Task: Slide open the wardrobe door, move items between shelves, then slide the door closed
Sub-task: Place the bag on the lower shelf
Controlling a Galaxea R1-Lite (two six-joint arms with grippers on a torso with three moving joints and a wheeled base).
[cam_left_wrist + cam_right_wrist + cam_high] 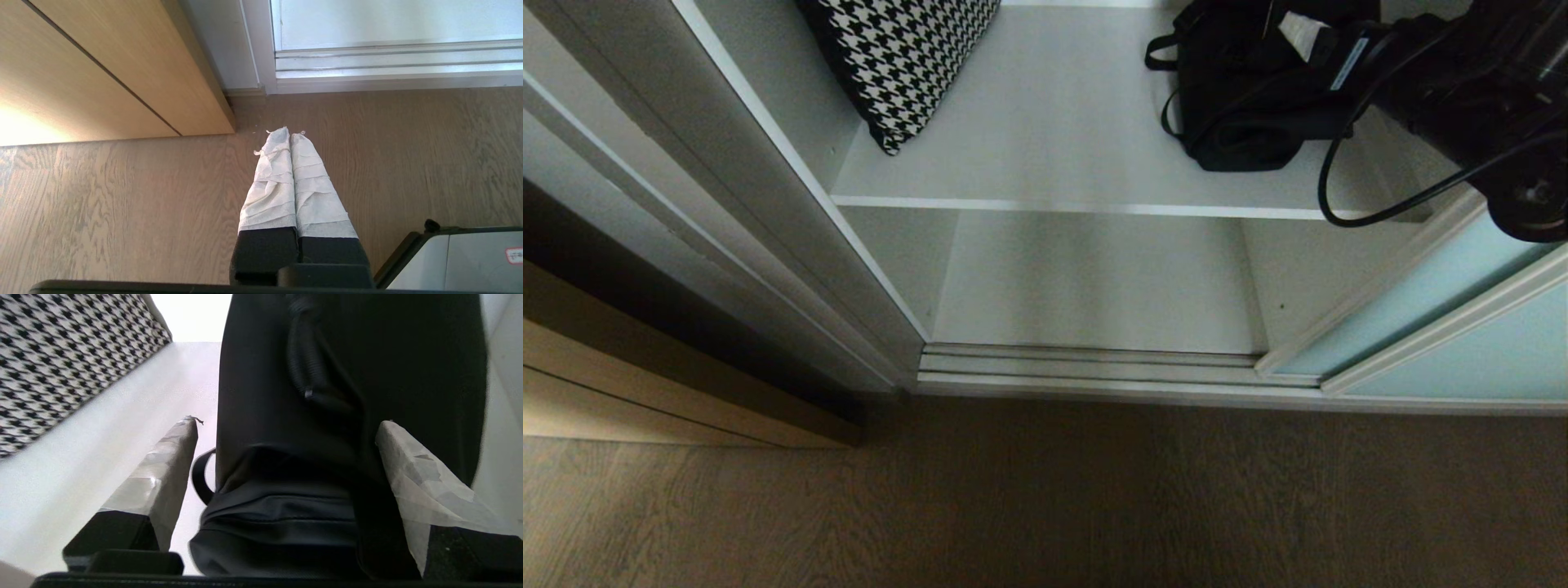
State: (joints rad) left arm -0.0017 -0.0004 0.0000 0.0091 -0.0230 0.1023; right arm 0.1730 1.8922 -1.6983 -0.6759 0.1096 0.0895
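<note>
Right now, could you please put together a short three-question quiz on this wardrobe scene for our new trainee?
1. True or false: the black bag lies on the same shelf as the houndstooth cushion.
2. Multiple choice: the right gripper has its fingers A) shut on the bag's strap, B) spread wide with the bag between them, C) shut in empty air.
3. Short answer: what is under the left gripper?

Key
1. True; cushion toward the left, bag toward the right.
2. B.
3. The wood floor, in front of the door track.
</note>
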